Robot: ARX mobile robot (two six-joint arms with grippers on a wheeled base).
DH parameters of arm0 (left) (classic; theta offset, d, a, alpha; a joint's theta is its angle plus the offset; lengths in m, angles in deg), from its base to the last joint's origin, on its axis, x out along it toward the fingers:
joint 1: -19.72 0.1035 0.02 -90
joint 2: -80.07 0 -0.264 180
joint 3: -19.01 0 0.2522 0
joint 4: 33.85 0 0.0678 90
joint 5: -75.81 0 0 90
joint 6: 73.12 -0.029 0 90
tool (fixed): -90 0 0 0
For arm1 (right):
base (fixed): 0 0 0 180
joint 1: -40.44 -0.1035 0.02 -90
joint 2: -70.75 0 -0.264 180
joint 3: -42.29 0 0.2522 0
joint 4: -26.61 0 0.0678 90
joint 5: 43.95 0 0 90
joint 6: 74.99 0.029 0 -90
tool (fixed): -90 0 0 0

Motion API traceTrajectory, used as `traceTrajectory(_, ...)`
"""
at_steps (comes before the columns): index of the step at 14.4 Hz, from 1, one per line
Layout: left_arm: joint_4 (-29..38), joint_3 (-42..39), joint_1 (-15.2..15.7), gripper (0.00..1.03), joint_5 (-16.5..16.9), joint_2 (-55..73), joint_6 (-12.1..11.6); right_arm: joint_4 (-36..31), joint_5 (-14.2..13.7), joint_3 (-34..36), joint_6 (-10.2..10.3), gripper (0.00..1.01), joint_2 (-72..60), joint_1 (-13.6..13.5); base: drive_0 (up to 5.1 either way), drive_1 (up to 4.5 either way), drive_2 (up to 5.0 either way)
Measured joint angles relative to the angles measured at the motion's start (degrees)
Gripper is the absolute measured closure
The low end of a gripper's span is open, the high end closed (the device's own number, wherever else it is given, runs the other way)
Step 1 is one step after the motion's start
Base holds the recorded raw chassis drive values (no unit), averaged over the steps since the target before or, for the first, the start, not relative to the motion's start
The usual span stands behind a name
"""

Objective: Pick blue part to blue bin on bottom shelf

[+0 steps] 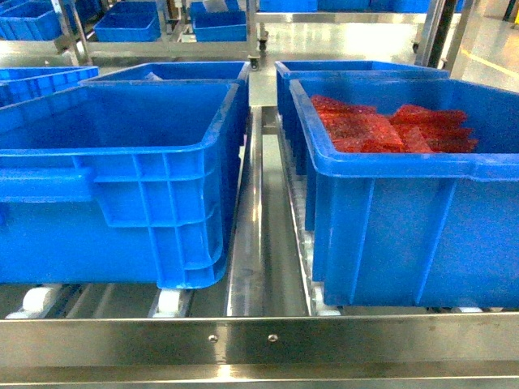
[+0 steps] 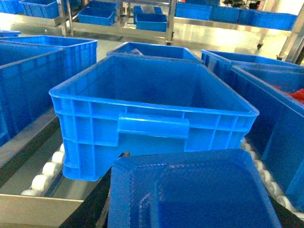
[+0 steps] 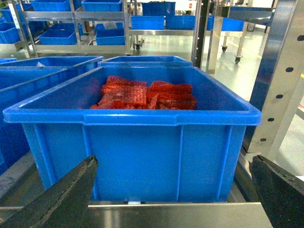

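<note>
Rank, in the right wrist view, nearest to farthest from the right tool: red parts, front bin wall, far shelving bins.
1. front bin wall, directly ahead of the right tool
2. red parts, inside that bin
3. far shelving bins, background, upper left

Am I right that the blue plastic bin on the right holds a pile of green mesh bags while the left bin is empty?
Not quite: the mesh bags in the right blue plastic bin are red, as the head view shows. The left bin does look empty.
</note>
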Motion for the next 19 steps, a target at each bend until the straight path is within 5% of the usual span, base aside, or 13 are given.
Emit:
traceTrajectory(15, 0.26, 0.00, -0.07, 0.59, -0.02, 0.04, 0.00, -0.07, -0.02, 0.00, 0.00, 0.03, 0.00, 0.00, 0.0, 4.06, -4.1)
traceTrajectory(19, 0.17, 0.00, -0.11, 0.59, 0.02, 0.22, 0.00, -0.09, 0.00, 0.00, 0.00, 0.03, 0.00, 0.00, 0.0, 0.00, 0.0)
